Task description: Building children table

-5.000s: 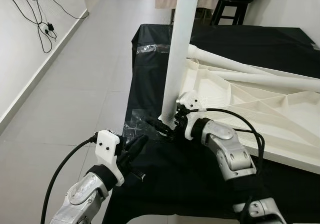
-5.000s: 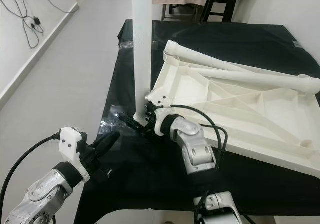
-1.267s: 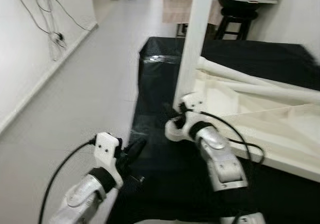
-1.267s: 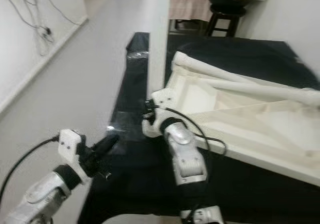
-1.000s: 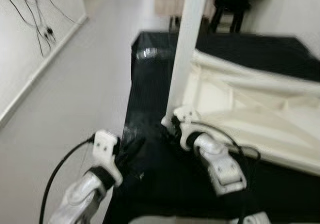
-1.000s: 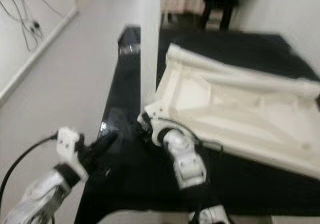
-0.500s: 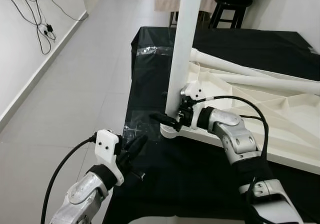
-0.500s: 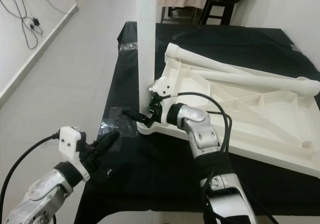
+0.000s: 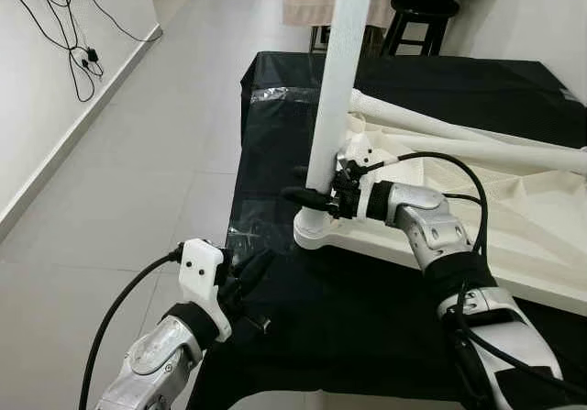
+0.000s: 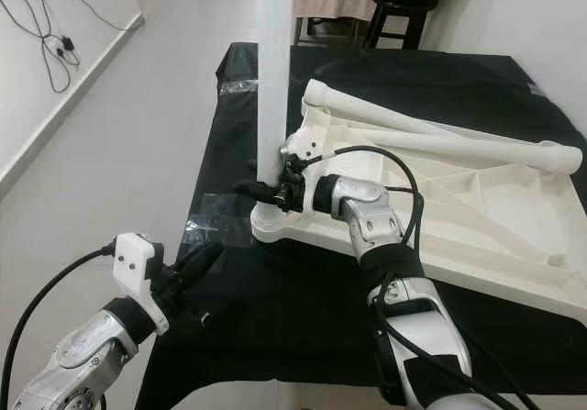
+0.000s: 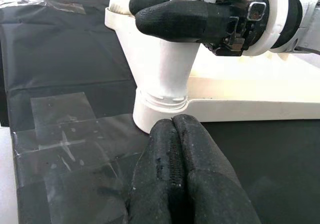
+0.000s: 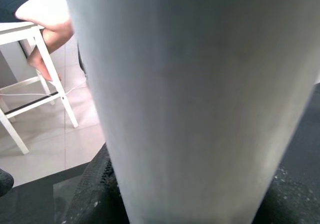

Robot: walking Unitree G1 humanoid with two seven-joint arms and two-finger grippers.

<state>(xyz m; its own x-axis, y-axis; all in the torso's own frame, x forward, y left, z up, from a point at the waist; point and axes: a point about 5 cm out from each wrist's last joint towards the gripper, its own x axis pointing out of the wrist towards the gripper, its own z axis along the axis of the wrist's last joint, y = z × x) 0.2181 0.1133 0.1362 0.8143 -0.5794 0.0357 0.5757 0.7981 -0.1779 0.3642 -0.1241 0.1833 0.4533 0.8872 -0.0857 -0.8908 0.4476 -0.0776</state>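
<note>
White plastic leg upright in its corner socket, right gripper clamped on it

Status: tabletop (image 9: pixel 514 217) lies underside-up on the black-covered desk (image 9: pixel 275 144). One leg (image 9: pixel 335 98) stands vertical in the near-left corner socket (image 11: pixel 160 106). My right gripper (image 9: pixel 307 194) pinches that leg low down, just above the socket collar, one finger either side of the tube. The right wrist view is mostly white tube up close, with black fingers at the edges.

Left gripper (image 11: pixel 175 149) is pressed together, holding nothing, hovering low over the desk edge just in front of the socket, near the taped patch of clear film (image 11: pixel 65 129).

Two more legs (image 10: pixel 440 135) lie loose across the upturned tabletop, not fitted.

My read: roughly a quarter done. First leg is in; I can't tell if it's fully seated or tight. Left to do: finish this one, fit the remaining legs, then flip the table upright. I see only two spare legs; a fourth may be hidden.
</note>
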